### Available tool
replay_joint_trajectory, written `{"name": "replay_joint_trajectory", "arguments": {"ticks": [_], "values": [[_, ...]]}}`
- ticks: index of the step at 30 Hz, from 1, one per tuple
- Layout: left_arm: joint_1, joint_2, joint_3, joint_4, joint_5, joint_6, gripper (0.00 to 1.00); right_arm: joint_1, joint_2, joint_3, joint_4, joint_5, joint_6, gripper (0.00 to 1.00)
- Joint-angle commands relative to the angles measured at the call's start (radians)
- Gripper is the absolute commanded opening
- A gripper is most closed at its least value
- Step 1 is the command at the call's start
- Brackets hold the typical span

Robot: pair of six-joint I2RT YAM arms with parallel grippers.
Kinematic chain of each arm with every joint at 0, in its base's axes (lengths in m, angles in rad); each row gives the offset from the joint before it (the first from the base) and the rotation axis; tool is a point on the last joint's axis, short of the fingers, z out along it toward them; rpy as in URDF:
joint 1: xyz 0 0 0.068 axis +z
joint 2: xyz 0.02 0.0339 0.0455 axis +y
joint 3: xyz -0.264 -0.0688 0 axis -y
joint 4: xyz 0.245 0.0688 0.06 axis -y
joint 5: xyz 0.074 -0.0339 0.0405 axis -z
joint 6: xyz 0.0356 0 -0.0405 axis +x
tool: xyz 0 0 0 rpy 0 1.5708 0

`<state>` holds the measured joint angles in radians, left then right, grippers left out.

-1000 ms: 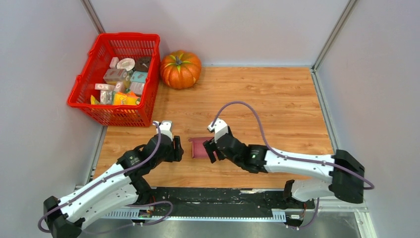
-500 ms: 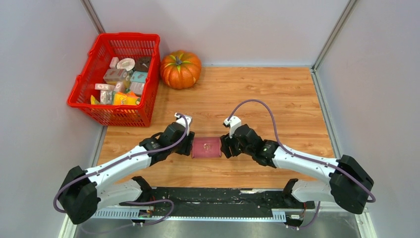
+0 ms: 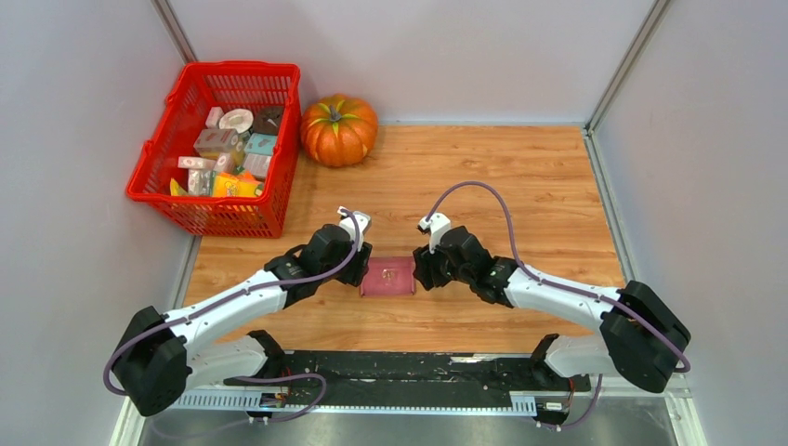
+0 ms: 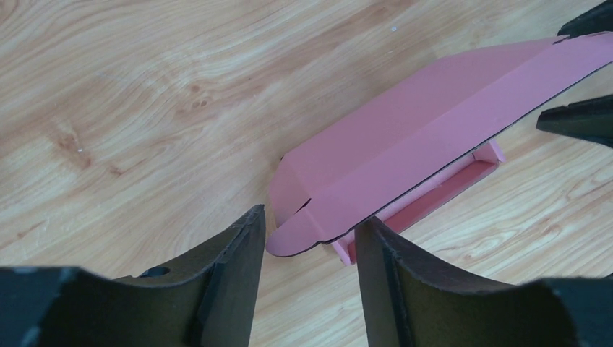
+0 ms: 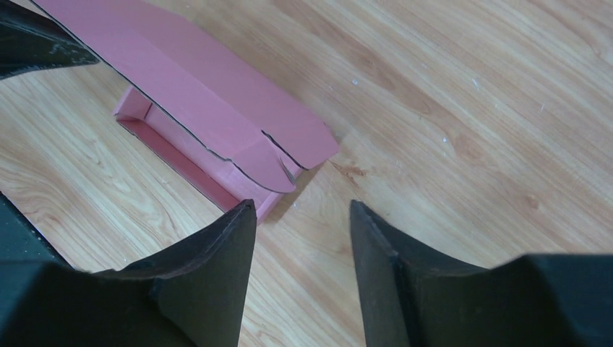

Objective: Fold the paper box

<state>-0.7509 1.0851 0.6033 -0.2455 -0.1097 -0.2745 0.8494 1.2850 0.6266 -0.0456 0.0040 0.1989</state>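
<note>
One paper box between left gripper and right gripper, both agape, empty.

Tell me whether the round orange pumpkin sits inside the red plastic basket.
No, the round orange pumpkin stands on the wooden table beside the red plastic basket.

The paper box lay on the table, one end between the fingers of my left gripper, the other just ahead of the fingers of my right gripper.
</note>
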Motion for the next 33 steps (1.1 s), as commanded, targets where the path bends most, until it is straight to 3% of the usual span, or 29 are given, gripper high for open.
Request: {"name": "replay_joint_trajectory", "arguments": {"ticks": [1, 12, 16, 19, 27, 33], "values": [[0.005, 0.015, 0.035, 0.042, 0.013, 0.06, 0.55, -0.007, 0.0, 0.027, 0.089, -0.03, -0.035, 0.53], [0.007, 0.045, 0.069, 0.023, -0.002, 0.063, 0.43, -0.007, 0.034, 0.056, 0.107, -0.006, -0.075, 0.49], [0.007, 0.044, 0.076, 0.003, -0.007, 0.058, 0.42, -0.007, 0.028, 0.048, 0.112, 0.088, -0.078, 0.47], [0.007, 0.042, 0.078, -0.006, -0.007, 0.051, 0.42, -0.007, 0.028, 0.05, 0.115, 0.117, -0.079, 0.53], [0.007, 0.035, 0.066, 0.003, -0.004, 0.029, 0.47, -0.007, 0.05, 0.016, 0.263, 0.011, -0.13, 0.54], [0.007, 0.053, 0.067, 0.009, 0.002, 0.017, 0.39, -0.006, 0.083, 0.03, 0.267, -0.041, -0.13, 0.44]]}}
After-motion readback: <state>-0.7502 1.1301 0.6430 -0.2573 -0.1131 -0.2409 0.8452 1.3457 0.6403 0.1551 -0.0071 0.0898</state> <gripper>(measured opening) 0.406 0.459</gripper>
